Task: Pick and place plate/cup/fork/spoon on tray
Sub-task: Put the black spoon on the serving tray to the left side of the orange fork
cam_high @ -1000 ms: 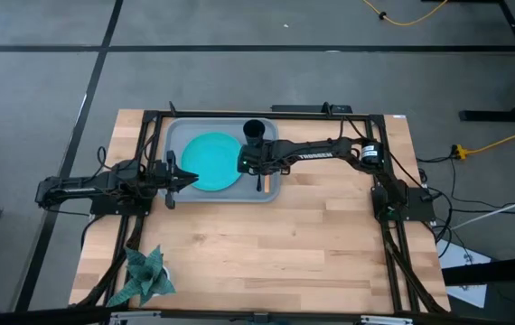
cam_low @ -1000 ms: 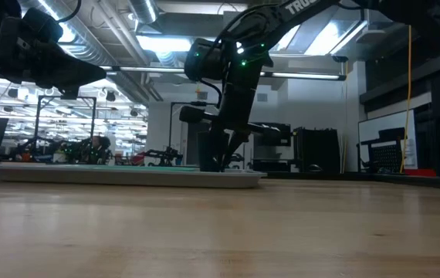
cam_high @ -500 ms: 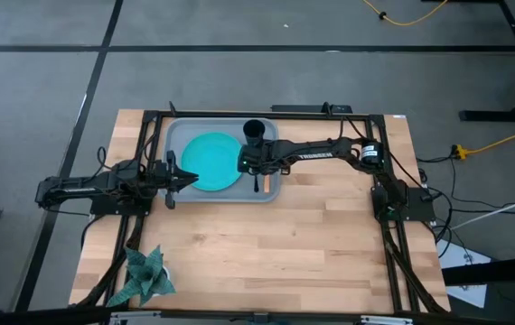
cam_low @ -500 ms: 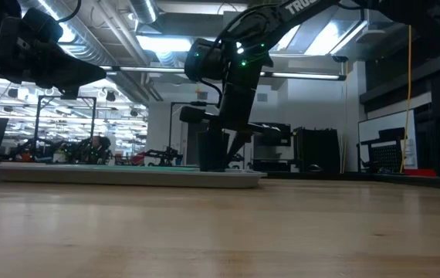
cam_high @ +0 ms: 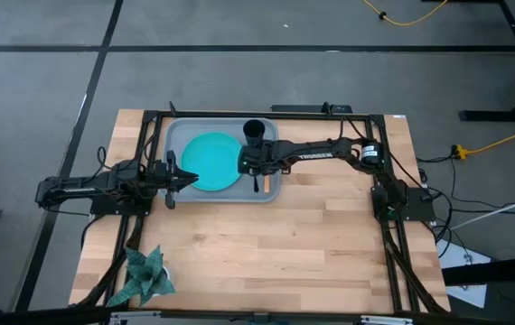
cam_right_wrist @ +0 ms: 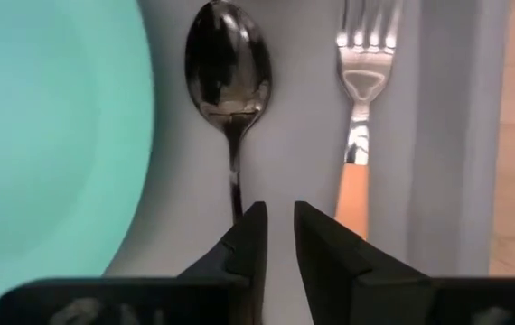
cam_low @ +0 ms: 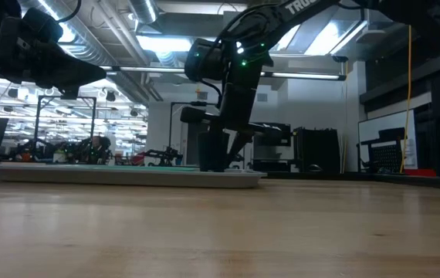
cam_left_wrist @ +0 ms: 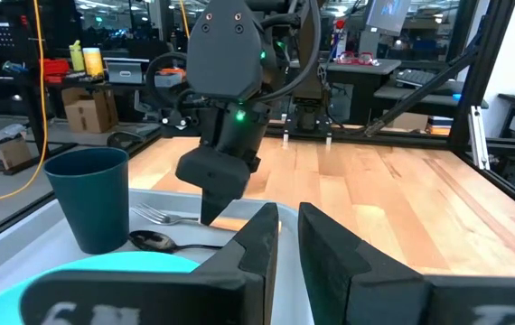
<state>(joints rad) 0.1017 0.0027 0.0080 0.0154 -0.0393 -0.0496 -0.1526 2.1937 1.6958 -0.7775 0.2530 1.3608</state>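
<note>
On the grey-blue rectangular tray (cam_high: 271, 194), the dark spoon (cam_right_wrist: 224, 68) now lies freed; the right gripper (cam_right_wrist: 276, 236), nearly closed and empty, has opened slightly, all four items apparently placed.

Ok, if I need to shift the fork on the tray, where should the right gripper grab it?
Grip the fork by its orange handle, from straight above. It lies flat on the tray between the spoon and the rim, so close the fingers across the handle's width.
</note>
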